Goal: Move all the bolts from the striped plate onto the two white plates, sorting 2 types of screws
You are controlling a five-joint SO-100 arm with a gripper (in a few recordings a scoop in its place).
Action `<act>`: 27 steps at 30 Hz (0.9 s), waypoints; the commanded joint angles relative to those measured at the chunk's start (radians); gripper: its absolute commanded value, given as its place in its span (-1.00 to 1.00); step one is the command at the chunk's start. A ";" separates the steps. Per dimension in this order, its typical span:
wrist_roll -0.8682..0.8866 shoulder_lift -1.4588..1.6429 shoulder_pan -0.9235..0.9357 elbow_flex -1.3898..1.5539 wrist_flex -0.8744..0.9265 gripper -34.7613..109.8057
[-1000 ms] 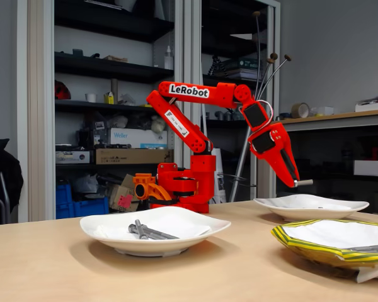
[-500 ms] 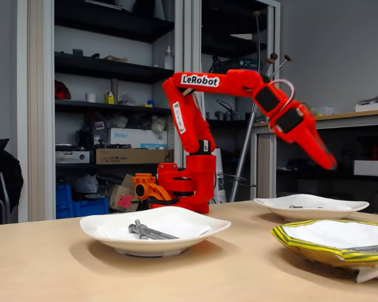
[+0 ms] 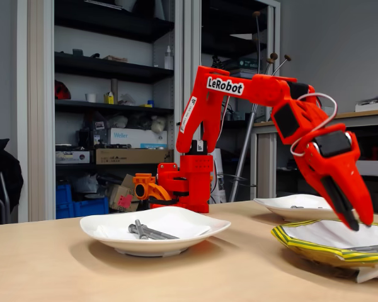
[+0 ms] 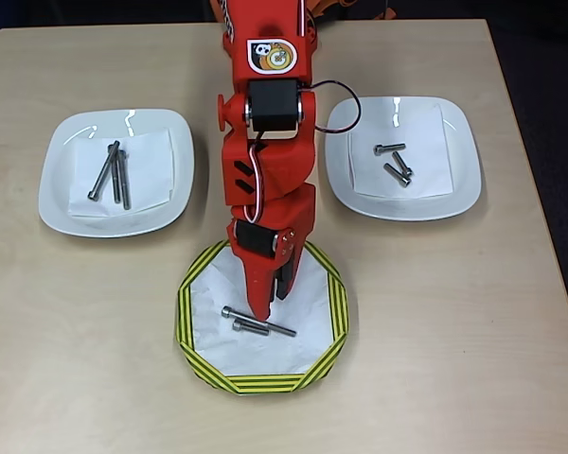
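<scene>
Red arm over striped plate, two bolts beneath, bolts on both white plates.

Even overhead room light | soft shadows on the counter beside the pincer | overhead view sharp | fixed view dimmer, shelves behind the pincer dark, slightly soft
</scene>
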 commanded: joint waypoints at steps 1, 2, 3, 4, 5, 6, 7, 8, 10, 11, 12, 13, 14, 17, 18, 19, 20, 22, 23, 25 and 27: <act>0.000 -0.029 -0.003 -0.074 0.084 -0.33; 0.000 -0.038 -0.003 -0.081 0.101 -0.33; 0.000 -0.046 -0.003 -0.089 0.112 -0.33; -0.005 -0.054 0.000 -0.101 0.126 -0.33; -0.009 -0.061 0.005 -0.115 0.135 -0.33; -0.011 -0.071 0.009 -0.133 0.147 -0.33; -0.011 -0.083 0.012 -0.160 0.164 -0.34; -0.018 -0.100 0.017 -0.189 0.183 -0.34; -0.018 -0.135 0.023 -0.255 0.222 -0.34; -0.018 -0.150 0.026 -0.279 0.235 -0.35; -0.018 -0.163 0.029 -0.301 0.244 -0.35; -0.018 -0.172 0.031 -0.318 0.252 -0.35; -0.018 -0.173 0.032 -0.322 0.252 -0.35; -0.008 -0.172 0.034 -0.324 0.259 -0.36; -0.005 -0.169 0.034 -0.324 0.261 -0.36; -0.002 -0.163 0.032 -0.324 0.262 -0.36; 0.003 -0.156 0.032 -0.324 0.265 -0.36; 0.006 -0.146 0.032 -0.324 0.275 -0.36; 0.006 -0.141 0.032 -0.327 0.279 -0.36; 0.005 -0.138 0.032 -0.342 0.295 -0.36; 0.003 -0.138 0.032 -0.370 0.307 -0.36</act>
